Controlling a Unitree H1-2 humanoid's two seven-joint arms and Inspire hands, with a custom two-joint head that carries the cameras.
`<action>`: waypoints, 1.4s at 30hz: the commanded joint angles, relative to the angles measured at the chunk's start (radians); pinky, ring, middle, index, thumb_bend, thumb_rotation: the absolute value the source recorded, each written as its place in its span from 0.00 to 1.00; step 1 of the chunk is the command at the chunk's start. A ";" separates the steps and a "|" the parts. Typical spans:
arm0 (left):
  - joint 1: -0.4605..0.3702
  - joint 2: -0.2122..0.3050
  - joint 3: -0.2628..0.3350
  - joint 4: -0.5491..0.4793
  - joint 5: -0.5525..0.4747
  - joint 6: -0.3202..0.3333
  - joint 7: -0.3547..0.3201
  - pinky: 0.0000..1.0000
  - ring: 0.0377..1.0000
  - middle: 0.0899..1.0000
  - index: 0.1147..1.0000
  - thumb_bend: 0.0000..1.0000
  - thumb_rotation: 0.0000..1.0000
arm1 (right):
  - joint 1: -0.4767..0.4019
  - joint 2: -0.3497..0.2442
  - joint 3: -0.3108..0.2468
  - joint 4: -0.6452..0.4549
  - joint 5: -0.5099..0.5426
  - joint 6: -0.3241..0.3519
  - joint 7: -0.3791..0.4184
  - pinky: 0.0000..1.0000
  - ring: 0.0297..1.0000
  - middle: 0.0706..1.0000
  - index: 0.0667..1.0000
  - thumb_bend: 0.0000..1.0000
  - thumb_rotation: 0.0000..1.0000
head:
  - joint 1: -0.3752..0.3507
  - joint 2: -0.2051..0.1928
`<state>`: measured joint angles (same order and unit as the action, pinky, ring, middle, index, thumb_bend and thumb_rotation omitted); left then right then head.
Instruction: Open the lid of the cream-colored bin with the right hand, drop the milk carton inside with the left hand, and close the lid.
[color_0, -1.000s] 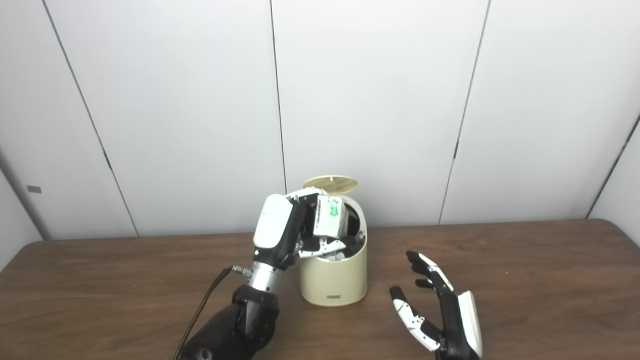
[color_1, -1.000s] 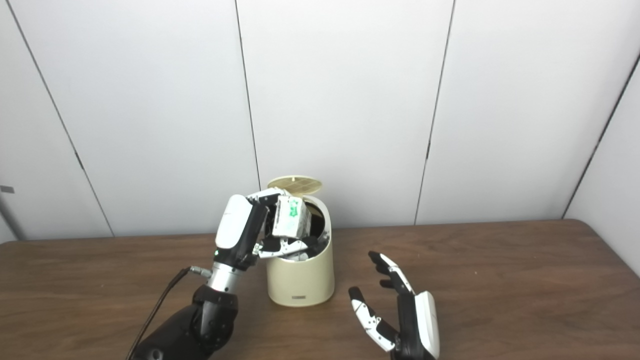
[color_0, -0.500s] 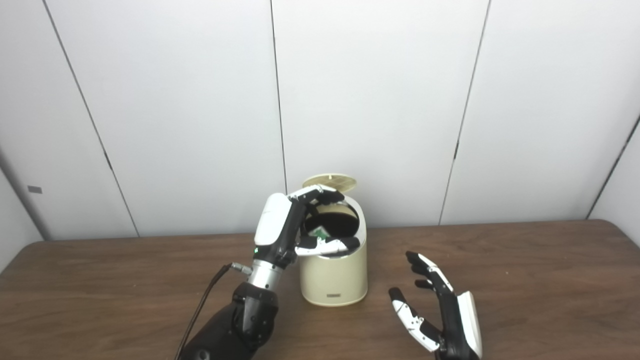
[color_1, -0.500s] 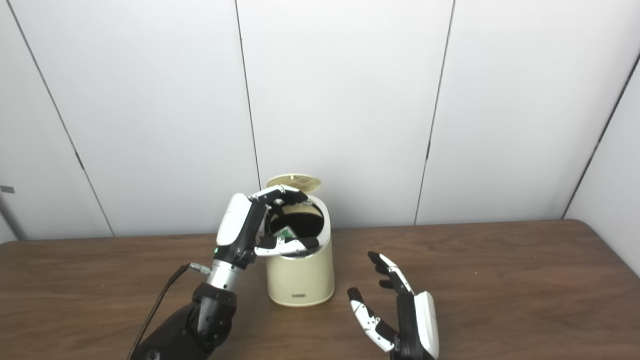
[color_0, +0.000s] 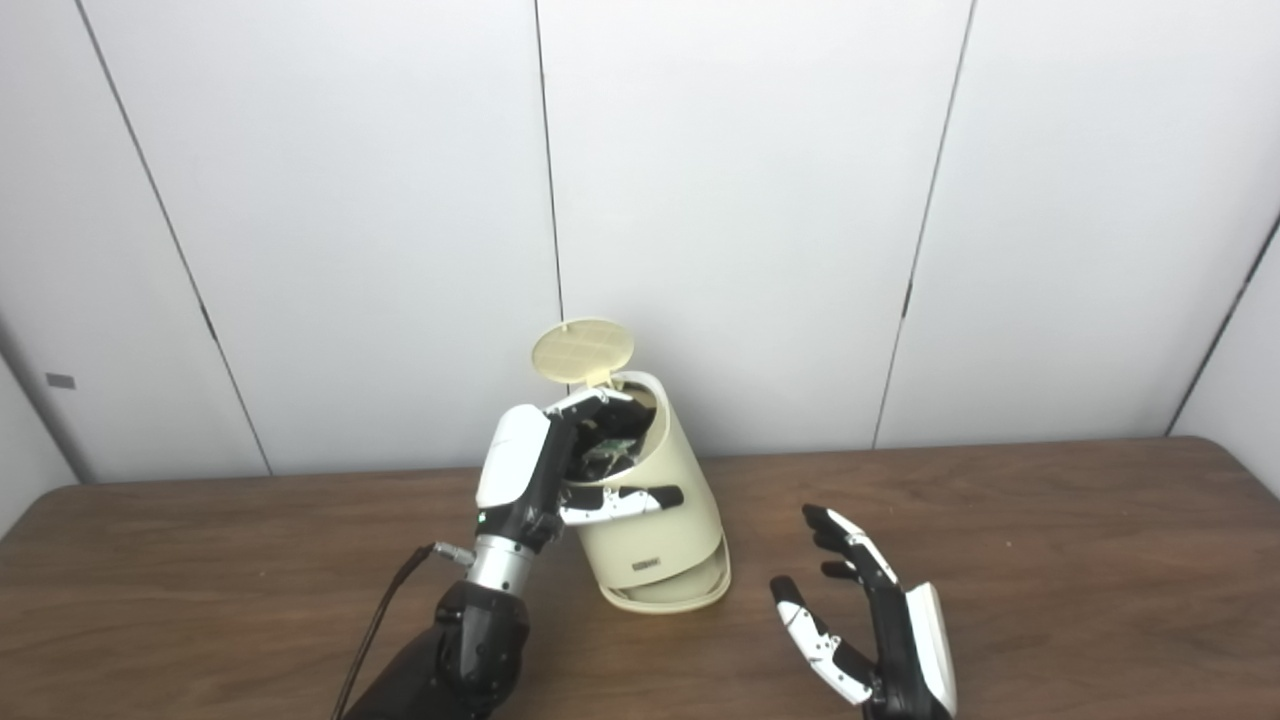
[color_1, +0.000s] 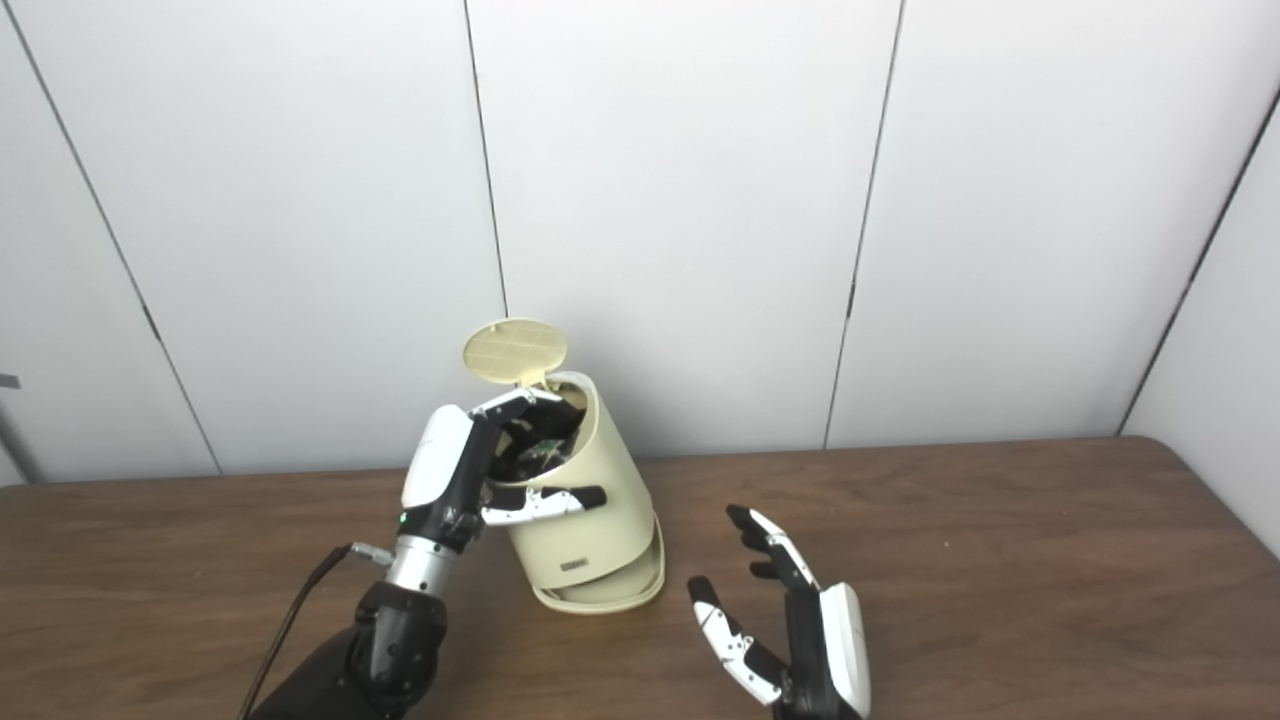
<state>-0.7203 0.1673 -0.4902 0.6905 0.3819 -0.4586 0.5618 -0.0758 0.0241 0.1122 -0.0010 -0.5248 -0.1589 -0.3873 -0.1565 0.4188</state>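
Observation:
The cream-colored bin (color_0: 655, 520) leans over to the left, its body lifted off the base ring on the right side. Its round lid (color_0: 582, 351) stands open above the mouth. A green-and-white bit of the milk carton (color_0: 604, 457) shows inside the opening. My left hand (color_0: 520, 470) is at the rim, fingers reaching into the mouth and thumb lying across the bin's front wall; the hand is open and holds no carton. My right hand (color_0: 880, 630) rests open to the right of the bin, palm facing left, apart from it.
The brown wooden table (color_0: 1050, 560) stretches wide to the right and left of the bin. White wall panels stand close behind it. A black cable (color_0: 385, 620) hangs from my left wrist over the table.
The left hand let the carton fall into the bin, then drew left with its fingers in the mouth. The bin tipped leftward and the lid swung more upright. The right hand barely moved.

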 joint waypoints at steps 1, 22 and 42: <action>0.017 0.016 0.015 -0.122 -0.048 -0.011 -0.004 0.53 0.58 0.57 0.57 0.98 0.58 | 0.049 0.012 0.011 0.013 -0.005 -0.010 0.000 0.69 0.78 0.79 0.78 0.20 0.45 | 0.003 0.007; 0.141 0.022 0.063 -0.452 -0.198 -0.011 -0.151 0.47 0.52 0.52 0.51 0.67 0.68 | 0.041 0.011 0.012 0.023 -0.006 -0.010 -0.002 0.69 0.78 0.79 0.78 0.20 0.48 | 0.008 0.005; 0.537 0.015 0.337 -0.784 -0.566 0.083 -0.505 0.66 0.73 0.76 0.80 0.69 0.85 | -0.001 -0.084 -0.001 -0.188 -0.099 -0.022 0.048 0.81 0.89 0.89 0.88 0.51 0.93 | 0.036 0.023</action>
<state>-0.1785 0.1704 -0.1597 -0.0459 -0.1691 -0.3817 0.0940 -0.0321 -0.0602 0.1158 -0.1417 -0.6069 -0.1625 -0.3439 -0.1197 0.4418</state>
